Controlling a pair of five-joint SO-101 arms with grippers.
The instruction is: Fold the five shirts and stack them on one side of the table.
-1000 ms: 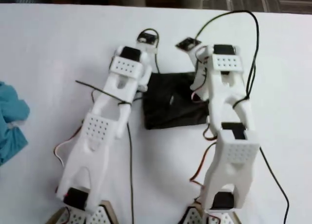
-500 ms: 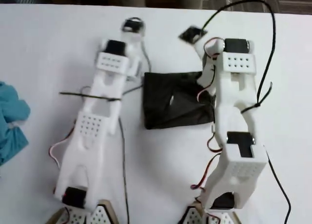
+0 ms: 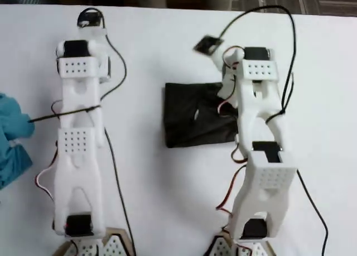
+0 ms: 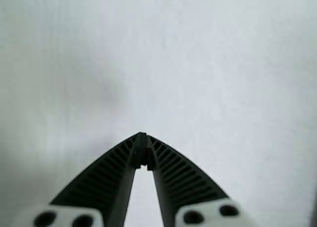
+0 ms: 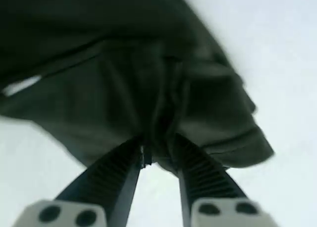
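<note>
A folded black shirt (image 3: 192,119) lies flat in the middle of the table. My right arm (image 3: 256,105) stands over its right edge. In the right wrist view my right gripper (image 5: 158,145) is shut on a bunched fold of the black shirt (image 5: 148,78) at its edge. My left arm (image 3: 78,133) stretches up the left part of the table, well apart from the black shirt. My left gripper (image 4: 142,138) is shut, tips together with nothing in them, above the bare white table (image 4: 198,64). A crumpled blue shirt (image 3: 11,141) lies at the table's left edge.
Black cables (image 3: 114,155) trail from both arms across the white table (image 3: 167,200). The table's far edge (image 3: 167,8) borders a dark floor. Bare tabletop lies between the arms and to the right of the right arm.
My left arm has swung left, away from the black shirt toward the far left of the table. My right arm shifted right, then came back.
</note>
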